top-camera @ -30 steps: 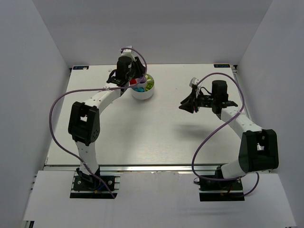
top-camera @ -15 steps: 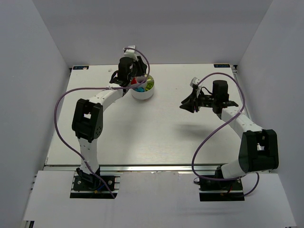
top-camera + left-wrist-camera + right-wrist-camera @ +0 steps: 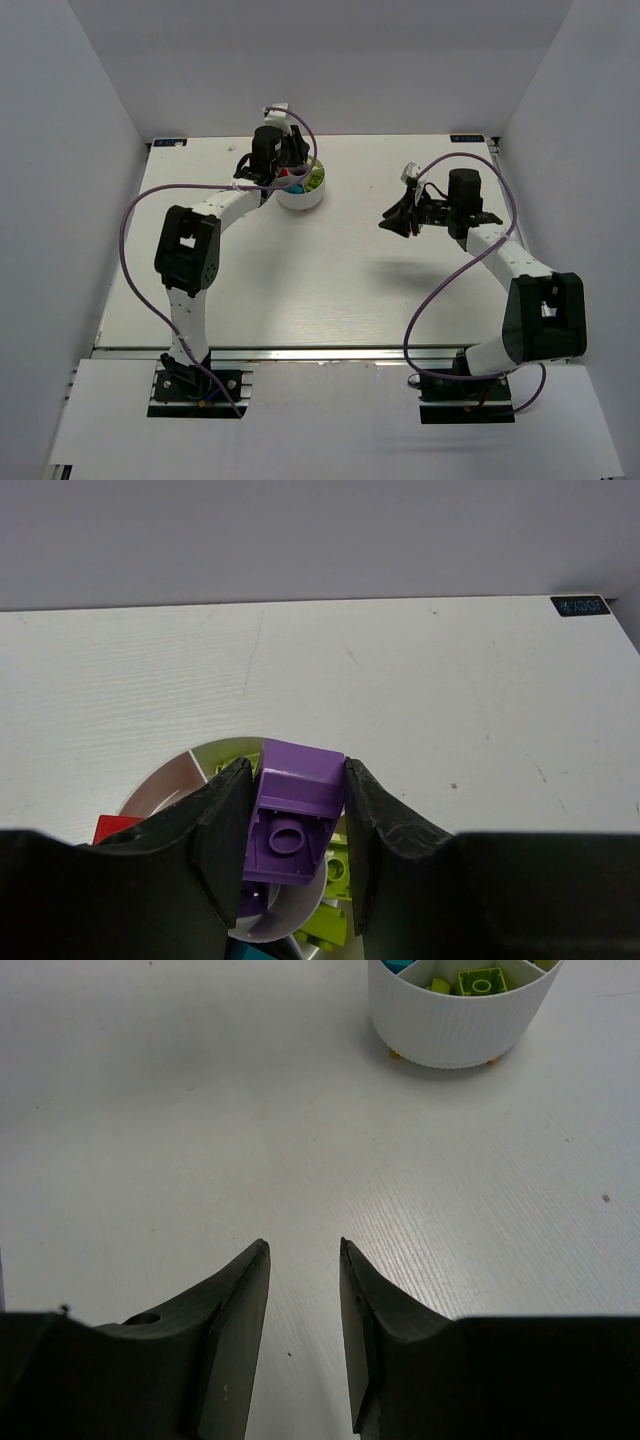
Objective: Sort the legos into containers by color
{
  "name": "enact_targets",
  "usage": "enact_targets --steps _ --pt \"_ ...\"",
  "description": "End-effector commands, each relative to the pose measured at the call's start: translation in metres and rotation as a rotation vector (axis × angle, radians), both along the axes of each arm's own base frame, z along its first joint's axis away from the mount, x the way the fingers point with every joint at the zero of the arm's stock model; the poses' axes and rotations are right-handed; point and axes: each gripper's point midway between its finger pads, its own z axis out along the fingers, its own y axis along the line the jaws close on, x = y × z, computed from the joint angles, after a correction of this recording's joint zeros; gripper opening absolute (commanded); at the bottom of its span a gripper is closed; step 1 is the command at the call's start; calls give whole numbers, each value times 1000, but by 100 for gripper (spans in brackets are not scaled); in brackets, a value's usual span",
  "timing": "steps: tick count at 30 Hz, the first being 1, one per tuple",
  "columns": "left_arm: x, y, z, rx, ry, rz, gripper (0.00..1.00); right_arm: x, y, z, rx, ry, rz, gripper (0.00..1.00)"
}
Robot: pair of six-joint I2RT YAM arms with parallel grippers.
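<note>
Left wrist view, purple brick (image 3: 293, 815): clamped between both fingers of the left gripper (image 3: 296, 772), hollow underside toward the camera, held above the dish and not yet released.
Dish (image 3: 158, 788): stands toward the far side of the table (image 3: 330, 270), left of centre, directly below the held brick.
Dish contents: lime bricks (image 3: 335, 868) fill the wedge to the right of the held brick. A red brick (image 3: 113, 828) shows in a wedge to the left, and a cyan brick (image 3: 250, 950) sits at the lower edge of the view. A sliver of purple lies beneath the held brick, but its compartment cannot be told.
Left gripper state: closed on the brick, one finger on each side face.
Change over the last second: the left gripper has shifted slightly to the right and lower while staying over the dish. The left elbow has swung inward toward the table's middle.
Meaning for the task: the brick appears to be in final alignment over the round middle compartment, so release looks like the next step. Dropping it off-line would put purple in with lime.
Right gripper (image 3: 303, 1260): jaws narrowly parted and holding nothing, above bare table and well apart from the dish.
Right arm, compared with earlier frames: no visible movement.
</note>
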Motion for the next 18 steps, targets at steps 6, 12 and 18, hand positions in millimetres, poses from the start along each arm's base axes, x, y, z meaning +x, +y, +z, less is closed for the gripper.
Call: enact_targets --steps 6,12,18 --pt "-1 -2 -2 4 -2 -3 8 6 -3 13 4 -53 1 43" --pt "-3 0 -6 -2 9 4 32 7 -2 15 3 -57 2 46" --pt "-6 6 -2 -6 0 32 58 7 -2 17 3 -61 2 48"
